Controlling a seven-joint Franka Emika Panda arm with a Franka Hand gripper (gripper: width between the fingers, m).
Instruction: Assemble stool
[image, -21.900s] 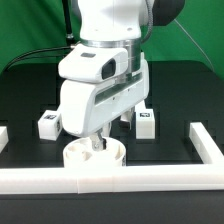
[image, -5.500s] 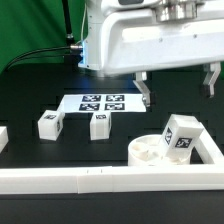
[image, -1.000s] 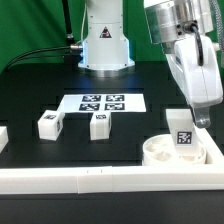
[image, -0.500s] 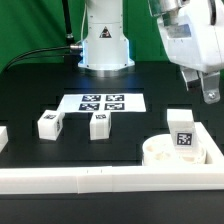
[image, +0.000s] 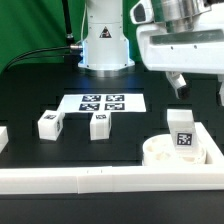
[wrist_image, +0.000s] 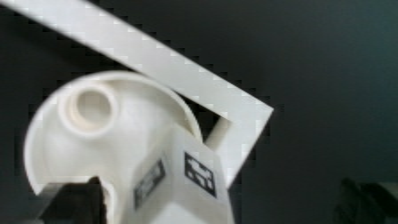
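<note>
Standing upright on seat disc (image: 156, 152): tagged leg (image: 181, 133).

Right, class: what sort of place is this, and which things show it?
Probably a robotics lab test bench: a Franka arm over a black table fenced by white border rails, with a marker board and a green backdrop.

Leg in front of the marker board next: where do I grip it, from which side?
Probably from straight above, closing on the leg across its two side faces: it lies on its side, clear of the other loose leg.
</note>
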